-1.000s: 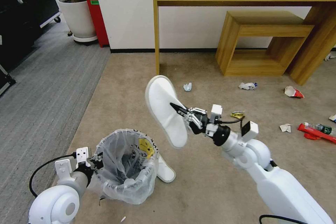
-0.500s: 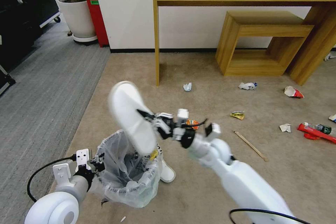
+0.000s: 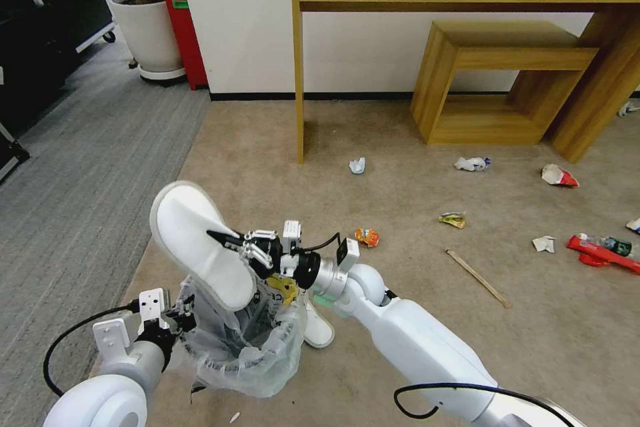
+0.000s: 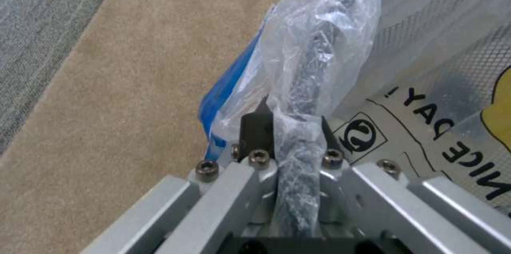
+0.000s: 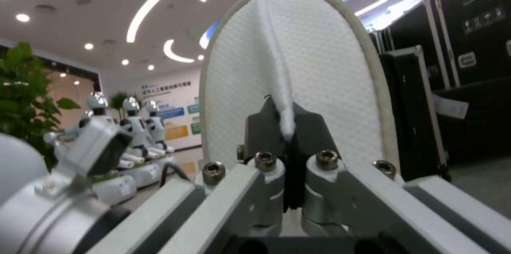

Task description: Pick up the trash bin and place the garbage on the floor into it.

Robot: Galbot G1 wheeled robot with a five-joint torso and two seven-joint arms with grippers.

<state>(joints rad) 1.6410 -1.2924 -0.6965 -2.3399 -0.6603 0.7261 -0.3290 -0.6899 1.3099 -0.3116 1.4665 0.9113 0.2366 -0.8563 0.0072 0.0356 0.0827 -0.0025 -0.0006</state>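
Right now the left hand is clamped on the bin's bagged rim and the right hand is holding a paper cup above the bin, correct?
Not quite. The right hand holds a white slipper, not a paper cup; the right wrist view shows it pinched. The rest stands: the left hand is clamped on the bagged rim of the trash bin, and the slipper is above it.

Bag lettering: "NICE DAY!" in black capitals on the plastic bag (image 4: 426,126) lining the trash bin (image 3: 247,347), read upside down in the left wrist view.
Bag sign: a black square holding a round emblem, just beside "DAY!" on the same bag.
Bag picture: part of a yellow shape with a black outline, next to "NICE".
Wall posters: blue, green and orange panels on the far wall (image 5: 170,114) beyond the slipper (image 5: 298,74), their text too small to read.
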